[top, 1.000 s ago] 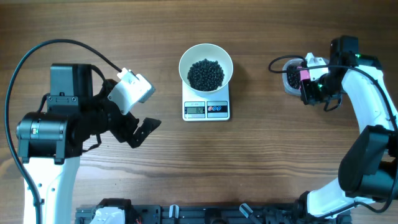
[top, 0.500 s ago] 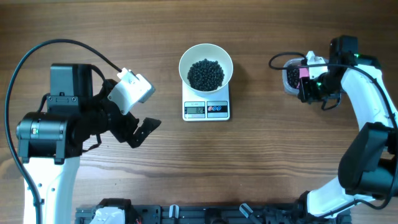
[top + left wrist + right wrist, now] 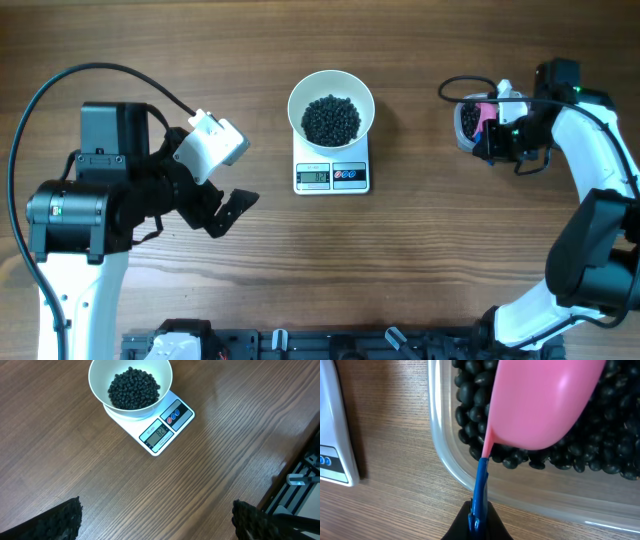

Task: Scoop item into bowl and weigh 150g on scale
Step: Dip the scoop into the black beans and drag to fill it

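Right gripper [image 3: 479, 522] stays clamped on the blue handle [image 3: 480, 485] of the pink scoop [image 3: 540, 400], which has shifted slightly toward 10 o'clock over the clear tub [image 3: 447, 460] of black beans [image 3: 615, 435] at 2 o'clock on the table [image 3: 225, 460]. Left gripper [image 3: 157, 522], jaws wide and empty, has not moved from 8 o'clock. At 12 o'clock the white bowl [image 3: 298, 96] sits on the scale [image 3: 332, 186], its bean heap [image 3: 331, 119] unchanged. Dark digits show on the display [image 3: 158, 435], too blurred to read.
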